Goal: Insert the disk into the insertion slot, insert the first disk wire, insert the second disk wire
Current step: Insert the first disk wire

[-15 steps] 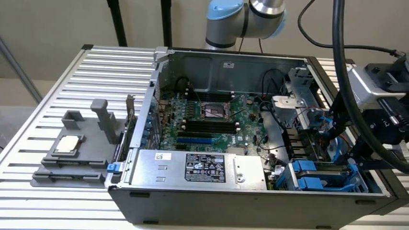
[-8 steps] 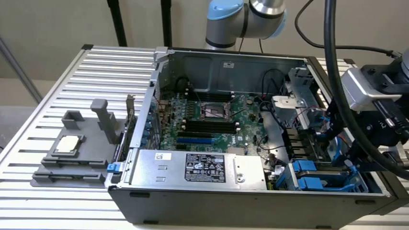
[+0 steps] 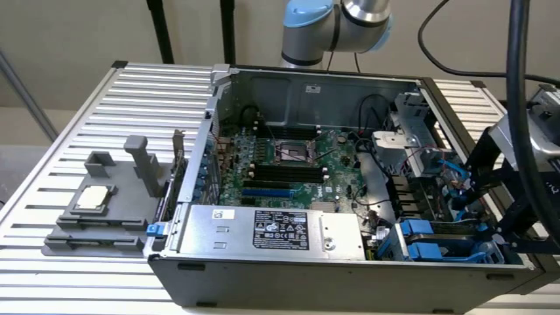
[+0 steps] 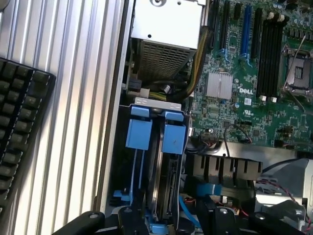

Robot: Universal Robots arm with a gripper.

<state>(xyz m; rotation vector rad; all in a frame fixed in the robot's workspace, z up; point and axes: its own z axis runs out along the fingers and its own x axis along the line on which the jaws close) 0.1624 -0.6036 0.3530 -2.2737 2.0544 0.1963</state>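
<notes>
An open dark grey computer case [image 3: 350,275] sits on a ribbed aluminium bench [image 3: 79,111]. Along its near wall lies a silver box with a black-and-white label [image 3: 271,230]; beside it, a dark grey drive bay with blue latch tabs [image 3: 429,239].

Open from above, the insertion slot [image 4: 155,147] is hemmed by the case wall [image 4: 115,147], power supply box [image 4: 166,29] and cable bundle [image 4: 193,81].

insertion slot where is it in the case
The insertion slot sits at the exterior view's lower right, inside the case, right of the labelled silver box.
</notes>
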